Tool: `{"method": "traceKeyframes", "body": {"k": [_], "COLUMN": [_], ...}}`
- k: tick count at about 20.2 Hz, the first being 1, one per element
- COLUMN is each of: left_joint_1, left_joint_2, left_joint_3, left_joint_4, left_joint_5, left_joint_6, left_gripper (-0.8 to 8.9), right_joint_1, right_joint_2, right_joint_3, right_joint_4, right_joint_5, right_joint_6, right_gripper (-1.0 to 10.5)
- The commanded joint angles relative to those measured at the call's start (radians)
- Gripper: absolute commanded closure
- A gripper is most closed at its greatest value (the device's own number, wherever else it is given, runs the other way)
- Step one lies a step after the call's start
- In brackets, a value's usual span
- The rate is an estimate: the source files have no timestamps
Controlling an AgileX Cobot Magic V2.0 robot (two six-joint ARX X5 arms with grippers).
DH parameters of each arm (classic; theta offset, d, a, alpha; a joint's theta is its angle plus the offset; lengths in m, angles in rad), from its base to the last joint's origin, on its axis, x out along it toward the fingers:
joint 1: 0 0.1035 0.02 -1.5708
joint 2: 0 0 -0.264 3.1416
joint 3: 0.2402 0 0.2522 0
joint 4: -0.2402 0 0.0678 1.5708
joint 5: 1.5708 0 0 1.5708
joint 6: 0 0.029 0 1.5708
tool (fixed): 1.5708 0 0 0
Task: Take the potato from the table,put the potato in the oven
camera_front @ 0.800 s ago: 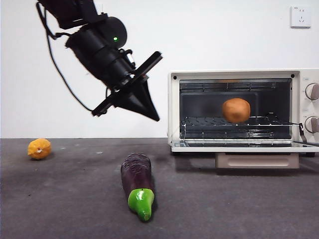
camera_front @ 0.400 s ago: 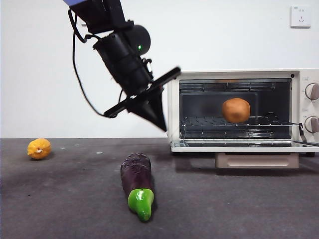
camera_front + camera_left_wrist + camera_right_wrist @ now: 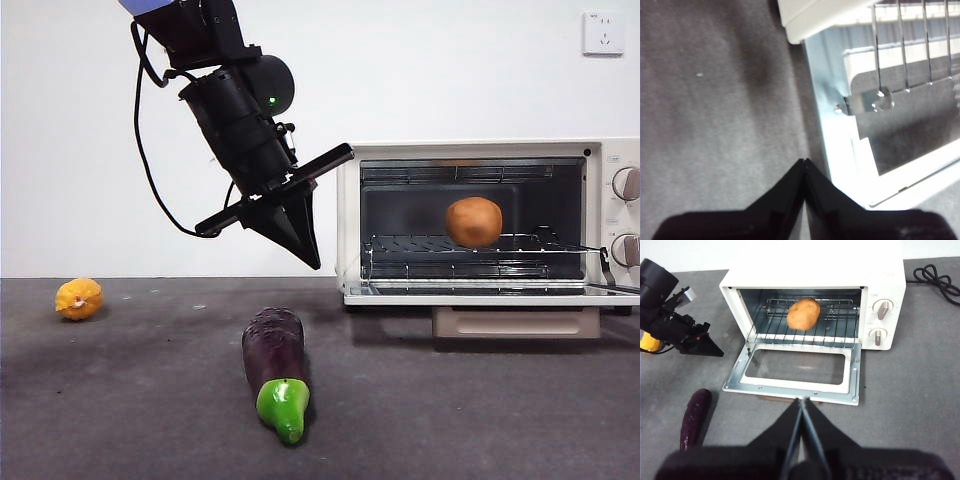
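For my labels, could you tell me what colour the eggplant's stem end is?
Bright green, on the dark purple eggplant; clearest in the front view.

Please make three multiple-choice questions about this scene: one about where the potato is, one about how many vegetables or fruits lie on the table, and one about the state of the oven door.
1. Where is the potato?
A. On the table beside the eggplant
B. On the wire rack inside the oven
C. Between the jaws of the left gripper

2. How many items lie on the table outside the oven?
A. Two
B. Three
C. None

3. What is the state of the oven door?
A. Shut
B. Removed
C. Folded down open

Answers: 1 B, the potato rests on the rack. 2 A, only the eggplant and the small yellow-orange fruit lie there. 3 C, the right wrist view shows the door lying flat before the opening.
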Motion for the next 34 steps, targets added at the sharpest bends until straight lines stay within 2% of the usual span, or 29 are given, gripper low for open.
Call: {"method": "traceKeyframes", "body": {"k": [1,17,23,26,29,34], "left_joint_1": [-0.008,-0.001,0.014,0.027,0.050,0.053], "left_joint_2": [0.054,0.133,0.137,0.137,0.137,0.137], "left_joint_3": [0.000,0.000,0.000,0.000,0.000,0.000], "left_joint_4": [-0.012,0.032,0.058,0.060,0.061,0.062], "left_joint_5": [0.004,0.193,0.308,0.335,0.421,0.424], "left_joint_6": [0.014,0.015,0.019,0.023,0.023,0.023], "left_gripper": [8.20,8.21,8.21,8.21,8.21,8.22], "right_joint_1": [0.001,0.001,0.001,0.001,0.001,0.001], "right_joint_2": [-0.003,-0.004,-0.004,-0.004,-0.004,-0.004], "right_joint_3": [0.000,0.001,0.001,0.001,0.001,0.001], "right_joint_4": [-0.012,-0.045,-0.045,-0.045,-0.045,-0.044], "right_joint_5": [0.005,0.026,0.026,0.026,0.026,0.026], "right_joint_6": [-0.004,-0.006,-0.006,-0.006,-0.006,-0.006], "right_gripper": [9.5,9.5,9.5,9.5,9.5,9.5]}}
